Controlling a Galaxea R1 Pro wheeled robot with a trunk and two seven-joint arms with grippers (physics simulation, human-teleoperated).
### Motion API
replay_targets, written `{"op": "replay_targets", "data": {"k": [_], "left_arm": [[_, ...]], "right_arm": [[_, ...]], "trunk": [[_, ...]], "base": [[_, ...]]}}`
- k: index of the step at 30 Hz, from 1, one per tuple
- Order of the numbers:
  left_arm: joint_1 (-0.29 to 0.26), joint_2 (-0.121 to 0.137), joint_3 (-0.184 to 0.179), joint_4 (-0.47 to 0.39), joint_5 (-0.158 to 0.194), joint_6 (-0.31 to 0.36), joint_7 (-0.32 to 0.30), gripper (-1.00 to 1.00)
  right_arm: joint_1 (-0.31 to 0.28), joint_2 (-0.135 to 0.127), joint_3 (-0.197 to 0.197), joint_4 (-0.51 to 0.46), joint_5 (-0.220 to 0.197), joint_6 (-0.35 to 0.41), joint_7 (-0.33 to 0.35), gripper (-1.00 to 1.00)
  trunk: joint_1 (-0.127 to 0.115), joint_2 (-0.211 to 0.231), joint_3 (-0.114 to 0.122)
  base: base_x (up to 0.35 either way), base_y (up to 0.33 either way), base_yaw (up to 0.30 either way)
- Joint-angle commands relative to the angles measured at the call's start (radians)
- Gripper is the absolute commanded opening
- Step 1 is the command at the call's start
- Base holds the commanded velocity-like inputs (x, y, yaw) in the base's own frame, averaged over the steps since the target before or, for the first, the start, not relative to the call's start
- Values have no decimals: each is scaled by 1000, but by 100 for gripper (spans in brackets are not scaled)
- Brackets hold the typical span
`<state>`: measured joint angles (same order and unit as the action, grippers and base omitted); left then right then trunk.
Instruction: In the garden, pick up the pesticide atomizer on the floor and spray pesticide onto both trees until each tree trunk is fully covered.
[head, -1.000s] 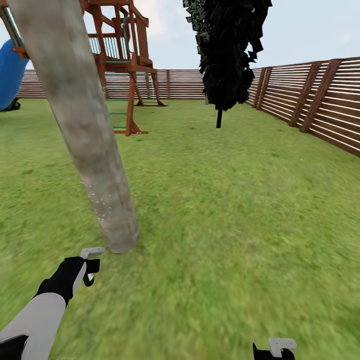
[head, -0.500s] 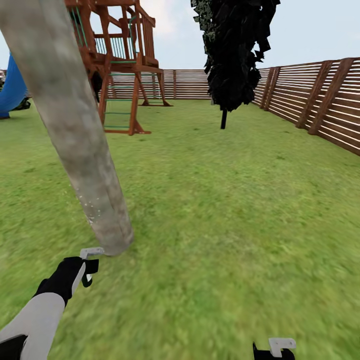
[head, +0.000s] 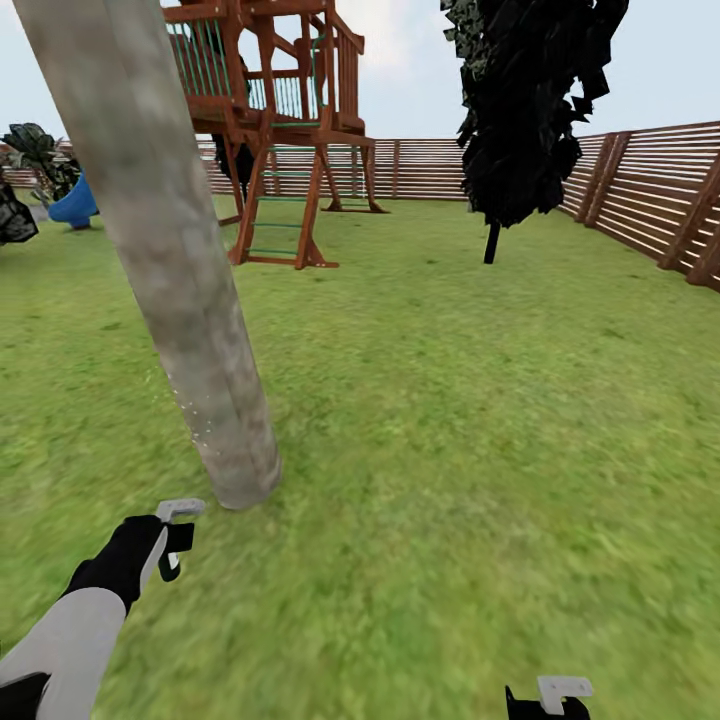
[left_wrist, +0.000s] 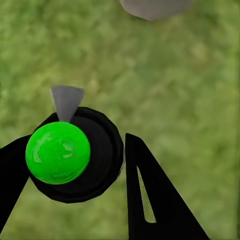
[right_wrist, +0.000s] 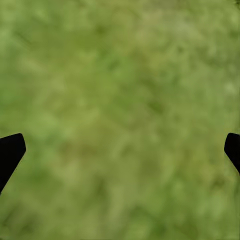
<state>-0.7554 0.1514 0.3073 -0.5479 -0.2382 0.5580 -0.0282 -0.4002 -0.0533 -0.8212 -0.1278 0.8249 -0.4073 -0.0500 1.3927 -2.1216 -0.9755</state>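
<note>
Grass (head: 450, 450) below; left gripper (left_wrist: 75, 165) pinches the pesticide atomizer (left_wrist: 70, 152) near the trunk (head: 190, 300); right gripper (right_wrist: 120, 150) spread

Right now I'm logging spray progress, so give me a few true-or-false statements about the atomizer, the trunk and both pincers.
1. The left pincer grips the pesticide atomizer. True.
2. Whitish specks dot the lower tree trunk. True.
3. The right pincer holds a second sprayer. False: it is open over bare grass.
4. The trunk stands on a stone patio. False: it rises from the lawn.
5. A wooden play tower stands beyond the trunk. True.
</note>
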Motion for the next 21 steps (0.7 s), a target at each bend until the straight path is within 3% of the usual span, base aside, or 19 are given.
{"op": "replay_targets", "data": {"k": [1,8,21], "left_arm": [[-1,-1,4,-1,-7,4,-3,-100],[-1,-4,4,-1,-9,2,-3,-100],[-1,-7,4,-3,-9,0,-1,-100]], "right_arm": [[0,0,-6,2,10,-4,-5,100],[-1,0,-6,2,11,-4,-5,100],[-1,0,-6,2,11,-4,-5,100]], "trunk": [[0,0,-1],[0,0,-1],[0,0,-1]], "base": [[237,-246,276],[221,-256,241],[115,-293,25]]}}
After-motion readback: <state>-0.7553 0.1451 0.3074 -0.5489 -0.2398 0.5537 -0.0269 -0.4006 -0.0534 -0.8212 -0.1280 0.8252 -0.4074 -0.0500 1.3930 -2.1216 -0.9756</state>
